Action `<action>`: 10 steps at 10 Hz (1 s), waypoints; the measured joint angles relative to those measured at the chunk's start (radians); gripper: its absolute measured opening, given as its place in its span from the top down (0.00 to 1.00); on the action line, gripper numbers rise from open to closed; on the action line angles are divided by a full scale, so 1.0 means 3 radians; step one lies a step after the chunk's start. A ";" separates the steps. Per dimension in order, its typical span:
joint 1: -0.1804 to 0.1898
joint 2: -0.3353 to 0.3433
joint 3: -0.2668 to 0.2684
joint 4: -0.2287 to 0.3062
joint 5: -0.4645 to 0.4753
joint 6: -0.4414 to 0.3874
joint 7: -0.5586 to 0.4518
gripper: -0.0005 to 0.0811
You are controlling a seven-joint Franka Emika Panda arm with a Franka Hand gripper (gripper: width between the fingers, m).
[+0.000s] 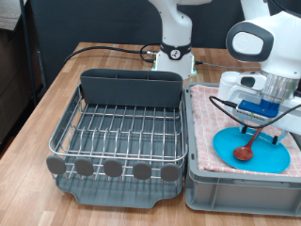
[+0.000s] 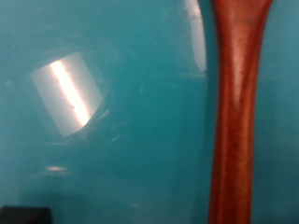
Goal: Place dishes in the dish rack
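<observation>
The dish rack (image 1: 118,132) stands open from above, its caddy (image 1: 130,88) walling the far side.

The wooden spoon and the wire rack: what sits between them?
In the exterior view, between the wooden spoon and the wire rack lie blue plate, pink checked towel and the grey bin's wall.
</observation>
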State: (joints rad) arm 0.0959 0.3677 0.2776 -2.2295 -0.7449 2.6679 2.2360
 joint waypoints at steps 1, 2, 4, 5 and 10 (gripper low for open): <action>0.0026 0.0009 -0.0016 0.0000 -0.0029 0.0011 0.0059 0.35; 0.0052 0.0017 -0.0030 -0.0001 -0.0054 0.0016 0.0110 0.35; 0.0086 0.0028 -0.0045 -0.0005 -0.0086 0.0023 0.0180 0.76; 0.0092 0.0030 -0.0044 -0.0005 -0.0086 0.0020 0.0183 0.76; 0.0059 -0.0142 0.0032 -0.0014 0.0078 -0.0150 0.0051 0.88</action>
State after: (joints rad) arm 0.1136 0.3252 0.2871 -2.2337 -0.7214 2.6228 2.2515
